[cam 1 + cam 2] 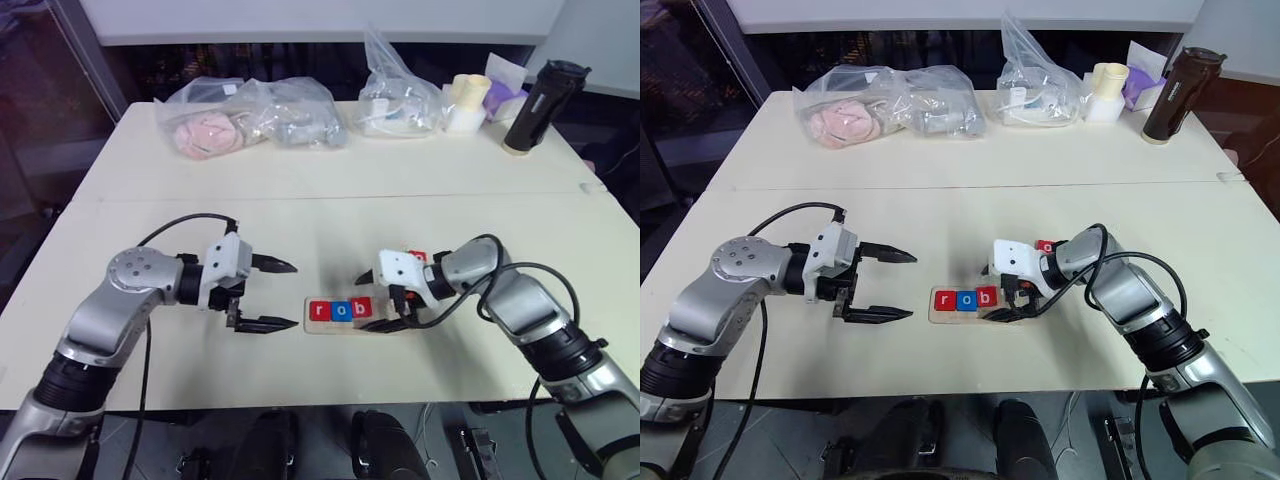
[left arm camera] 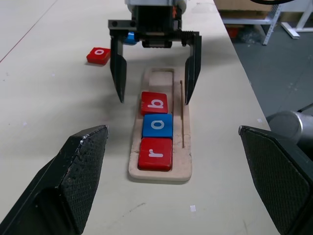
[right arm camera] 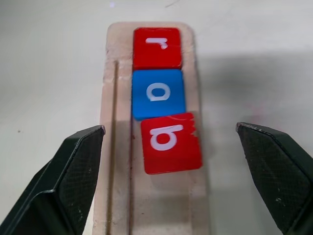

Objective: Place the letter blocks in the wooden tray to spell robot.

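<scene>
red "b" set down, two letters to go

pale wood tray (image 2: pixel 185 161) lies on the table (image 1: pixel 330 215) between the arms, holding red r (image 2: pixel 155 153), blue o (image 2: pixel 157 125) and red b (image 3: pixel 171 142), the b slightly crooked. right gripper (image 2: pixel 154 81) hangs over the b, fingers apart and touching nothing, likely just let go. left gripper (image 1: pixel 268 294) waits beside the tray, spread and empty. a red o (image 2: pixel 98 55) lies loose nearby, probably next.

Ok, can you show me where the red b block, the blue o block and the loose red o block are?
red b block (image 3: pixel 171 142), right wrist view, on its white letter.
blue o block (image 3: pixel 158 93), right wrist view, on its top face.
loose red o block (image 2: pixel 98 55), left wrist view, on its top face.
</scene>
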